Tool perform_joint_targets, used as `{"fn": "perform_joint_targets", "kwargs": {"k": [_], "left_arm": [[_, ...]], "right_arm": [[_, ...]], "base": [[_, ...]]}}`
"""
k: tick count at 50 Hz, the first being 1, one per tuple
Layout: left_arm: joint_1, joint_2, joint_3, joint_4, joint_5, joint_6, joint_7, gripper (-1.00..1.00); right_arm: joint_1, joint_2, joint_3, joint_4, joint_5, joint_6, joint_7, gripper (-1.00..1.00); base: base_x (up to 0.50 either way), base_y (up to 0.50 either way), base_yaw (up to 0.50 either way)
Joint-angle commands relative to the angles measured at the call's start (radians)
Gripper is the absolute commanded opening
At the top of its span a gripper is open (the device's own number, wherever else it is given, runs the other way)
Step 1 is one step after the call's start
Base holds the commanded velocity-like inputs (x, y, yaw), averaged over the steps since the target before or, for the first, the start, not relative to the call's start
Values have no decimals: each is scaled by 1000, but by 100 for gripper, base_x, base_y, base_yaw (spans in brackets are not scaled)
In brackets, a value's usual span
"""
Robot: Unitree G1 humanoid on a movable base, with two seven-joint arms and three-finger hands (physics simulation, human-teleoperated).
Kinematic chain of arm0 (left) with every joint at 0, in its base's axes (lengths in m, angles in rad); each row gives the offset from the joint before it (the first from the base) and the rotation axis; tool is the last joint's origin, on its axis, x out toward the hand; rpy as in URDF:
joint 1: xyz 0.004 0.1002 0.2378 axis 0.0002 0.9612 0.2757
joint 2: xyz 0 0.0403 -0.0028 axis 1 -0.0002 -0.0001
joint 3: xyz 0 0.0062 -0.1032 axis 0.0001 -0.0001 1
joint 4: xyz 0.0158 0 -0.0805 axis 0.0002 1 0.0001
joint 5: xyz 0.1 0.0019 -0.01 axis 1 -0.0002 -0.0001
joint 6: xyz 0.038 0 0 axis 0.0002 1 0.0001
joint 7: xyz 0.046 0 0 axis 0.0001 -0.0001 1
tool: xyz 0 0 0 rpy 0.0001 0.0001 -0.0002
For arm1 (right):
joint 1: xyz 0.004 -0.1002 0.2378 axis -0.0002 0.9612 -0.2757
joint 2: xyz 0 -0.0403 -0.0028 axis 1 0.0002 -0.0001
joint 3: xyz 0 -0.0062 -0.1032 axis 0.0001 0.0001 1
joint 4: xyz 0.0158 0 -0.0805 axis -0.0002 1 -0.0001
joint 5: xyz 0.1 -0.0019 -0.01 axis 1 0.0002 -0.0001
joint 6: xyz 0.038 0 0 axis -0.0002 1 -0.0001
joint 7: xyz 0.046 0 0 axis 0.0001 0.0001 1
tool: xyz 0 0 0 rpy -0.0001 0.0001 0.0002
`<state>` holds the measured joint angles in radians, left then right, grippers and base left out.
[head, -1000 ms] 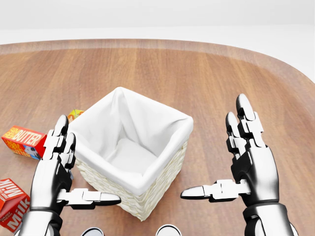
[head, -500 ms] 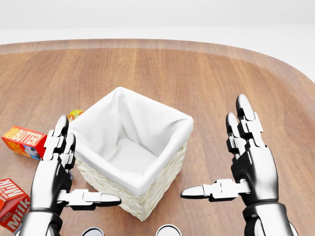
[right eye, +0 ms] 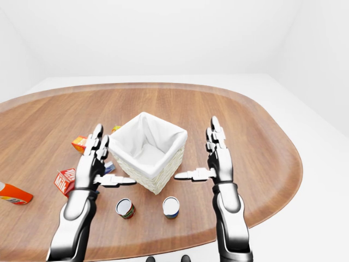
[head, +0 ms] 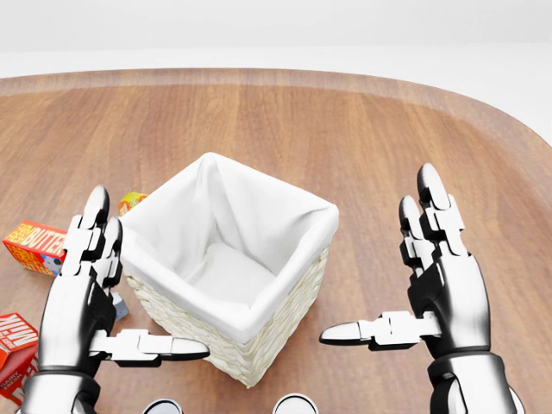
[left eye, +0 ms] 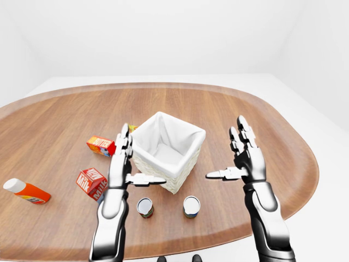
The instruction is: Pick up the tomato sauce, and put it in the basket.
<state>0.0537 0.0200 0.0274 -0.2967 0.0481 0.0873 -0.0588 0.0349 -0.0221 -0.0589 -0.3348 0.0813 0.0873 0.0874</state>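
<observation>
Two small cans stand upright near the table's bottom edge in the left-eye view. The left can [left eye: 145, 207] has a red and green label and looks like the tomato sauce; the right can [left eye: 191, 206] has a bluish label. Above them sits the white-lined wicker basket [left eye: 188, 165], with nothing inside it. My left hand [left eye: 140, 158] hovers open against the basket's left side, thumb pointing right. My right hand [left eye: 224, 148] hovers open to the basket's right, apart from it, thumb pointing left. Neither hand holds anything.
Left of the basket lie a butter box [left eye: 101, 145] and a red milk carton [left eye: 91, 183]. Far left, an orange bottle with a white cap [left eye: 26, 191] lies on its side. A small orange item [left eye: 132, 127] peeks out at the basket's upper left. The oval wooden table [left eye: 262, 120] carries everything.
In the head view my left hand has shifted slightly left and up, away from the basket. The right hand has barely moved. Nothing else has moved.
</observation>
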Motion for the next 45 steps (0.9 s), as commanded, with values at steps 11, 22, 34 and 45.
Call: {"fn": "perform_joint_targets", "kwargs": {"k": [11, 22, 34, 45], "left_arm": [[41, 4, 1, -140, 84, 0, -8, 100], [66, 6, 4, -158, 151, 0, -13, 100], [106, 9, 8, -127, 217, 0, -24, 100], [155, 7, 21, -111, 277, 0, -37, 100]], "right_arm": [[-1, -1, -1, 5, -2, 0, -1, 100], [-1, -1, -2, 3, -2, 0, 0, 100], [-2, 0, -1, 4, -3, 0, -1, 100], [-1, 0, 1, 6, -5, 0, -1, 100]], "base": [[0, 0, 0], [0, 0, 0], [0, 0, 0], [0, 0, 0]]}}
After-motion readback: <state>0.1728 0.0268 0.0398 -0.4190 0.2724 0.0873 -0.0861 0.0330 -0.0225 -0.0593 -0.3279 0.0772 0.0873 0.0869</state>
